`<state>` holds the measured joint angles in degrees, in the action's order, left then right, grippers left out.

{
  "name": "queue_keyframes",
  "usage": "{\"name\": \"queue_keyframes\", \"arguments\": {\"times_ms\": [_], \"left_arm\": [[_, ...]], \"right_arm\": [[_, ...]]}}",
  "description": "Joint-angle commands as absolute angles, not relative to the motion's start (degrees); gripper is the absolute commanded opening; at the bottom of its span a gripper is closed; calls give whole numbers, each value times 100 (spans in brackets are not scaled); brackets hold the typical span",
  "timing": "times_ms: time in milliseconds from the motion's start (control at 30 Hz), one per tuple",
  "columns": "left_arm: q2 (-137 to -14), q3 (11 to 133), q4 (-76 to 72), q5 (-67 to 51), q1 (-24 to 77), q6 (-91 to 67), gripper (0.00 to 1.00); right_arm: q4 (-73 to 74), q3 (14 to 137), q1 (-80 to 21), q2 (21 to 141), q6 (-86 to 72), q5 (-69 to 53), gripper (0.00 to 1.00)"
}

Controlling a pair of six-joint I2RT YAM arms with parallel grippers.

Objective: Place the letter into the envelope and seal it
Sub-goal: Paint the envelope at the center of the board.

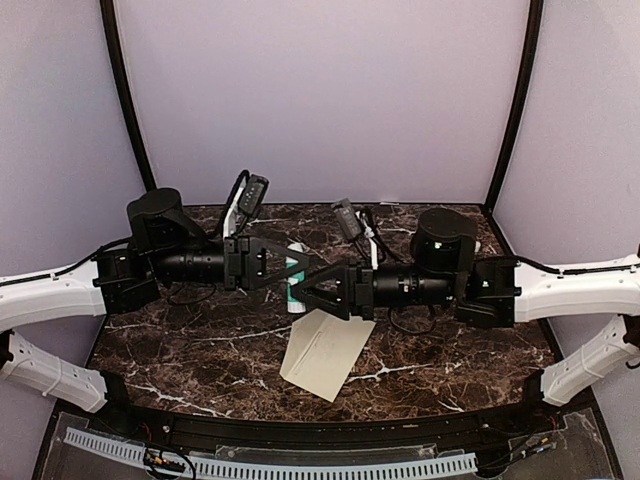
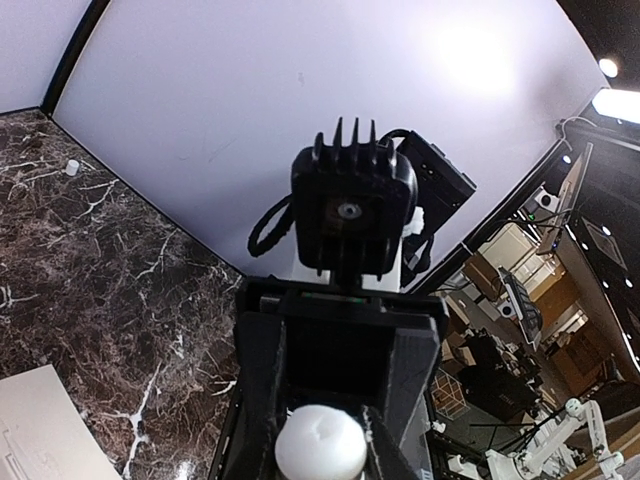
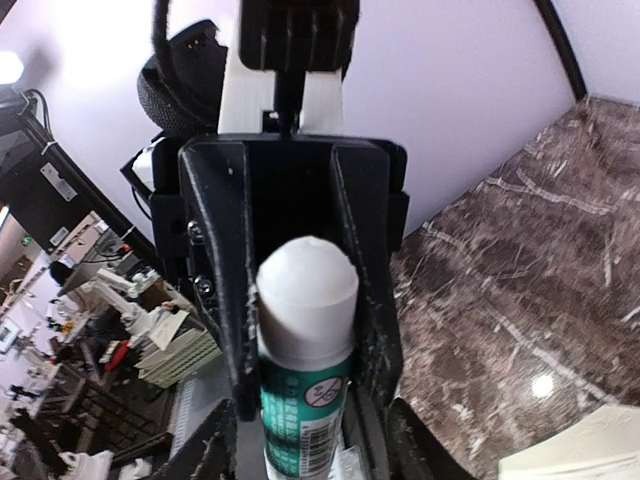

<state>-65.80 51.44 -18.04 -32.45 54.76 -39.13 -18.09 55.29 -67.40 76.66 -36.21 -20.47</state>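
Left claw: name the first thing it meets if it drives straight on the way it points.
The glue stick, already between its tips; directly behind it the right claw faces back, though depth is unclear.

Cream-beige envelope [image 1: 325, 355], white-capped green-labelled glue stick [image 3: 305, 360], dark brown white-veined marble table [image 1: 180, 350], pale lilac walls [image 1: 320, 100]

Green label on the glue stick [image 3: 305, 330]: a round, white-ringed sign with a slash across it, clear as a symbol only. Just below, a white panel of tiny print and barcode-like bars, too small to read. Faint printed marks on the envelope [image 1: 325, 352], toward the middle of the counter's [image 1: 200, 350] front edge, not legible. No word, brand or number readable.
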Motion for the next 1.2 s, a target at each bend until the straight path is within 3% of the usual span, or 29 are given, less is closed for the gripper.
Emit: {"name": "queue_keyframes", "arguments": {"times_ms": [0, 133, 300, 500, 933, 1167], "left_arm": [[-6497, 5271, -2041, -2534, 5476, -4090, 0], [-6415, 5107, -2546, -1279, 5476, -4542, 0], [-6354, 4666, -3707, -581, 5479, -5027, 0], [-6303, 4557, -4070, -320, 5476, -5134, 0], [-6262, 4338, -4312, -236, 5483, -5350, 0], [-6249, 4281, -4333, -266, 5476, -5370, 0]], "right_arm": [[-2835, 5080, -6741, 7174, -3854, -1201, 59], [-4034, 4619, -6761, 7074, -4510, -729, 71], [-4943, 4505, -6847, 7380, -5292, -376, 72], [-5565, 4526, -6868, 7832, -6005, -121, 72], [-6267, 5167, -6723, 8801, -6694, -659, 64], [-6347, 5414, -6585, 9045, -6983, -864, 53]]}}
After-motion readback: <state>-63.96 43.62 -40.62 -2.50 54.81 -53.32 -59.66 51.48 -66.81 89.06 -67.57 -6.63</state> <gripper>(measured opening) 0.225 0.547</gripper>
